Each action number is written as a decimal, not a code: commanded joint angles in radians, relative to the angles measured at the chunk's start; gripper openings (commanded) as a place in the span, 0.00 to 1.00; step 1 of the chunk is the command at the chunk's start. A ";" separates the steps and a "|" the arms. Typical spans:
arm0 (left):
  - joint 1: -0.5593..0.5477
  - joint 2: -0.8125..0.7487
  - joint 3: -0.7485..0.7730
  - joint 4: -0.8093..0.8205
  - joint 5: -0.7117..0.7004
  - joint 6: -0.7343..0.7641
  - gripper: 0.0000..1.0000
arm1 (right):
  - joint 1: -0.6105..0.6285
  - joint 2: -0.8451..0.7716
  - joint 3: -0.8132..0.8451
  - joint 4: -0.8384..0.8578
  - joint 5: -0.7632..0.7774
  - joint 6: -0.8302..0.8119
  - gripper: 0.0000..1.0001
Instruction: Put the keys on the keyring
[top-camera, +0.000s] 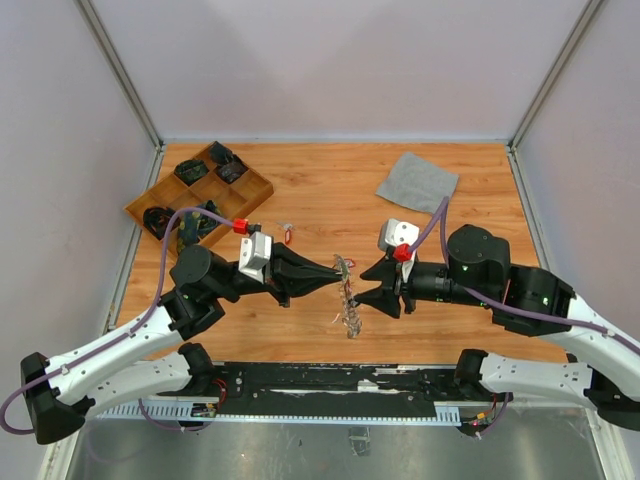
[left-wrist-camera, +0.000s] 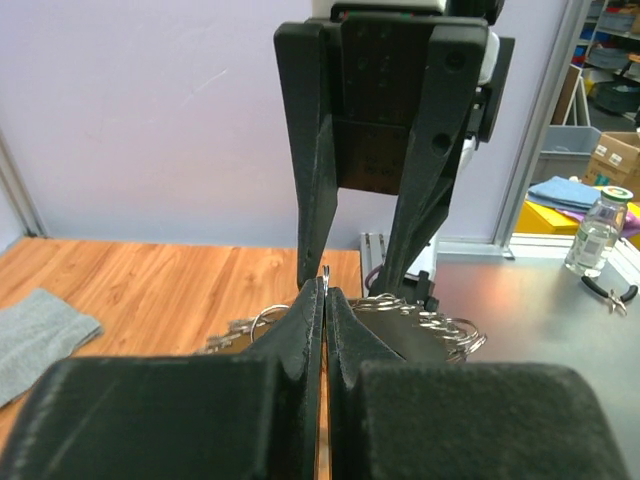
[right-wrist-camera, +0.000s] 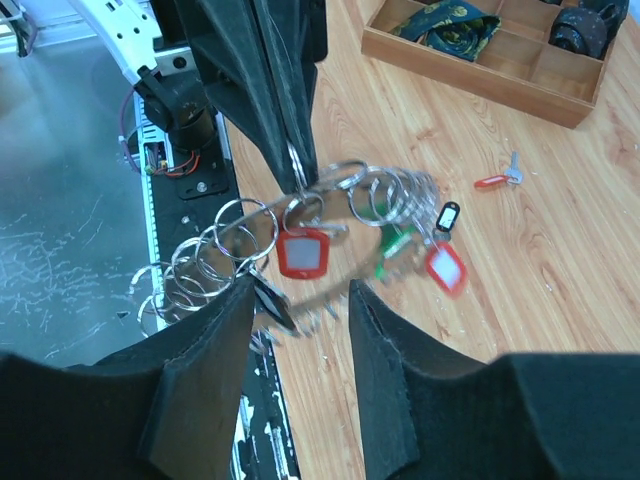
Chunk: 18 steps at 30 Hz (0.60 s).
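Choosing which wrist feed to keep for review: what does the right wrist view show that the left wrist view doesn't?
Only right wrist: red tags hanging from the keyring, a loose red-tagged key on the table, and the wooden tray. Only left wrist: the grey cloth and a clear bottle. Both: the left pincer shut on the keyring, with the right pincer open, facing it.

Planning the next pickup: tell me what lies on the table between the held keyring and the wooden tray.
One loose key with a red tag lies there, apart from both keyring and tray; clearest in the right wrist view.
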 joint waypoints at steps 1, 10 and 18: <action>-0.004 -0.016 -0.009 0.127 0.037 -0.019 0.01 | 0.010 -0.018 -0.036 0.033 0.008 -0.016 0.43; -0.004 -0.021 -0.018 0.173 0.072 -0.041 0.01 | 0.010 -0.020 -0.051 0.064 -0.035 -0.026 0.45; -0.004 -0.030 -0.033 0.231 0.129 -0.081 0.01 | 0.010 -0.098 -0.039 0.039 -0.035 -0.076 0.39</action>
